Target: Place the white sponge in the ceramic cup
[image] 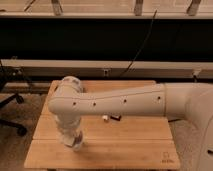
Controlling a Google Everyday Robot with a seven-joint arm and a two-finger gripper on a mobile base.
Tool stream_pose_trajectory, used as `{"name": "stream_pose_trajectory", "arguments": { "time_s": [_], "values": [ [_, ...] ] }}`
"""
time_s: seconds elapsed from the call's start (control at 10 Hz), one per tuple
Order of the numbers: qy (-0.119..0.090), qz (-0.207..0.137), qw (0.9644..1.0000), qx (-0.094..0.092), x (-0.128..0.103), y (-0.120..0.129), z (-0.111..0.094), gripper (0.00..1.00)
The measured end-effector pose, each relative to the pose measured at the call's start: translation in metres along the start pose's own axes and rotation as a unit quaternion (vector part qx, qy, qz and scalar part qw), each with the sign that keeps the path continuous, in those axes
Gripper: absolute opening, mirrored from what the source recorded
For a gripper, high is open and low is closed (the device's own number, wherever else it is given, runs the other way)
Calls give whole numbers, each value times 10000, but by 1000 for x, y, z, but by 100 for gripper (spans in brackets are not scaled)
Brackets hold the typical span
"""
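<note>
We can't make out any readable text here. There's a small dark mark printed on the wooden table point(125, 150) near its front right corner, but we can't read it. The gripper point(75, 144) hangs low over the table's front left.

A wooden counter point(125, 142) stands before a dark wall panel point(100, 40); an office chair's base point(12, 112) sits left.

The arm point(115, 102) hides most of the ceramic cup point(78, 145) and the end effector point(71, 141).
</note>
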Motion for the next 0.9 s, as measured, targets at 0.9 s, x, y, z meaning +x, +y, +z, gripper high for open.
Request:
{"name": "stream_pose_trajectory", "arguments": {
  "time_s": [0.9],
  "values": [
    [-7,-5,10000,56,22,-10,7,53]
  ]
}}
